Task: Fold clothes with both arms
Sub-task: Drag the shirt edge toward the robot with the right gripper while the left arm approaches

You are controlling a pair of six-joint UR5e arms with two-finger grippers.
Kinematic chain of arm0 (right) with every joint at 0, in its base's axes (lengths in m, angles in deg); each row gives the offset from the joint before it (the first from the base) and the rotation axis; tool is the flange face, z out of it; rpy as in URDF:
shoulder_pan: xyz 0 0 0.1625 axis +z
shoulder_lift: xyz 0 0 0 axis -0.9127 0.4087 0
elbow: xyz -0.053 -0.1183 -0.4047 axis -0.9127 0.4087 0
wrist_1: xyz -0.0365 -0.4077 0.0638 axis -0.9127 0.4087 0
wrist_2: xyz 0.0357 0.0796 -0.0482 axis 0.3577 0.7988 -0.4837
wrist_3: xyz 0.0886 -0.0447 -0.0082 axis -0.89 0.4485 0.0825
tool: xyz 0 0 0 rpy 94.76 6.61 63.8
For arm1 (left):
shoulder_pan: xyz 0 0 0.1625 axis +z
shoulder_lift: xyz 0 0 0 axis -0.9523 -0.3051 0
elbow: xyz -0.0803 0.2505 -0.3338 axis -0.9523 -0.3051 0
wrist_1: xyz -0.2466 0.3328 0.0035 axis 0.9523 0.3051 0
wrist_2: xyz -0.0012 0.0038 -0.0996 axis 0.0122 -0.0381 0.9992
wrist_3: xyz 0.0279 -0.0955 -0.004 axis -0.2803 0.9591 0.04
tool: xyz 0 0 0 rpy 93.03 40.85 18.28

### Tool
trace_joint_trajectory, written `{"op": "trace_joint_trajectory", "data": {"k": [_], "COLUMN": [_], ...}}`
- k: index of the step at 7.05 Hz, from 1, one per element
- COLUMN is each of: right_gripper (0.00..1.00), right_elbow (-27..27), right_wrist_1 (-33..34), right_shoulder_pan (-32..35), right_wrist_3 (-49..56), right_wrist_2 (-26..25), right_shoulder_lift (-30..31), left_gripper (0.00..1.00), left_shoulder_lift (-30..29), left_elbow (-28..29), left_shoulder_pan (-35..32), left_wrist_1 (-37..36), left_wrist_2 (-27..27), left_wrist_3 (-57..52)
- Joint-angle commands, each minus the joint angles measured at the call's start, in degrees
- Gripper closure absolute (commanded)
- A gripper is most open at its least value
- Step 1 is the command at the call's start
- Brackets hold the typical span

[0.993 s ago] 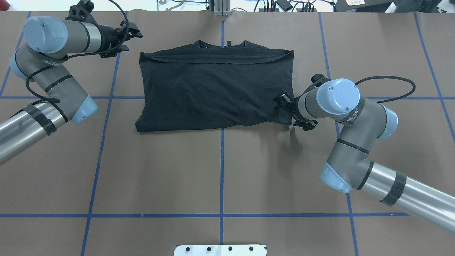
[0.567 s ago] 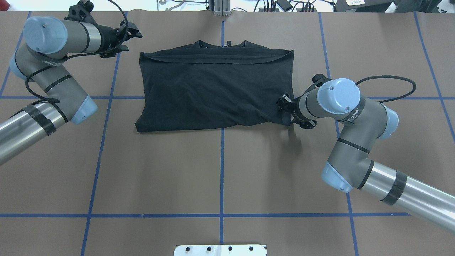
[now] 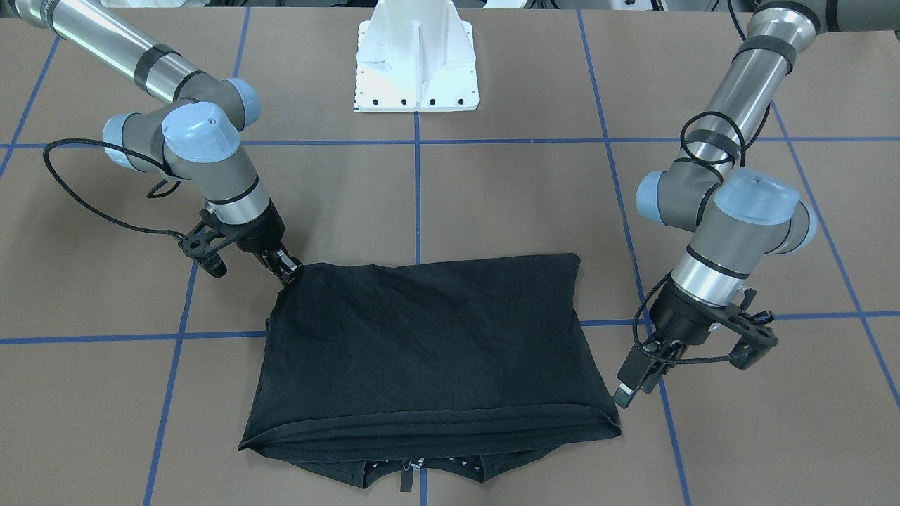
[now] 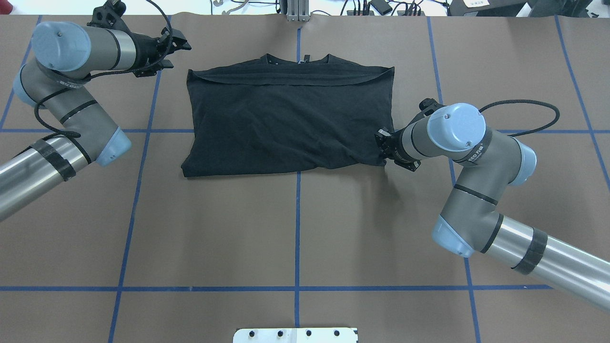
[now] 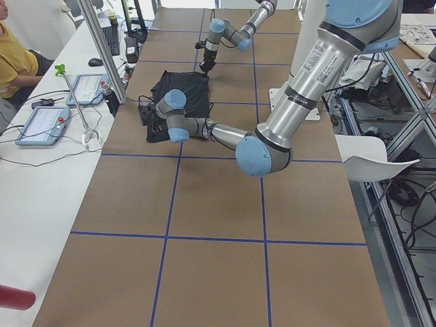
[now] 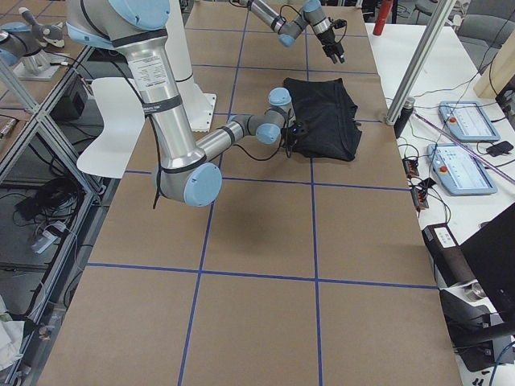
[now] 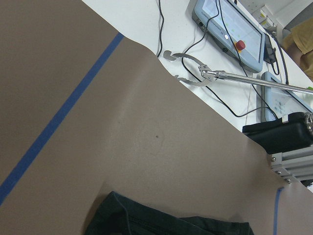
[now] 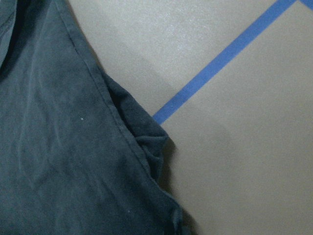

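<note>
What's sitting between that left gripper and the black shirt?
Nothing: only a short strip of bare brown table. The left gripper hangs just off the T-shirt corner, apart from it, as the overhead view shows.

Out past the left gripper there's a white bench with a grabber tool and a red-button pendant.

Plain black T-shirt on brown table gridded with blue tape.
</note>
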Motion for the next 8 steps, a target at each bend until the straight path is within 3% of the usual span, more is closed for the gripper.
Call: {"op": "trace_joint_trajectory", "data": {"k": [1, 4, 5, 7, 8], "right_gripper": [1.00, 1.00, 1.00, 1.00, 1.00], "right_elbow": [-1.0, -13.0, -19.4, -31.3, -31.8], "right_wrist_1": [0.0, 0.8, 0.8, 0.7, 0.7], "right_shoulder_pan": [1.5, 2.3, 1.8, -3.5, -9.0], "right_wrist_3": [0.1, 0.1, 0.0, -1.0, -5.7], "right_wrist_2": [4.0, 6.3, 7.7, 15.2, 19.3], "right_shoulder_lift": [0.5, 9.9, 16.5, 28.6, 28.3], "left_gripper": [0.24, 0.24, 0.24, 0.24, 0.24], "left_shoulder_lift": [0.1, 0.1, 0.1, 0.1, 0.1], "left_elbow": [0.0, -0.2, -0.2, -1.5, -2.4], "left_shoulder_pan": [0.0, 0.0, 0.0, 0.1, 0.1], "left_wrist_1": [0.0, -0.1, -0.1, -1.0, -2.0], "left_wrist_2": [0.0, 0.0, 0.0, 0.4, 0.6], "left_wrist_3": [0.1, 0.2, 0.2, 0.3, 0.3]}}
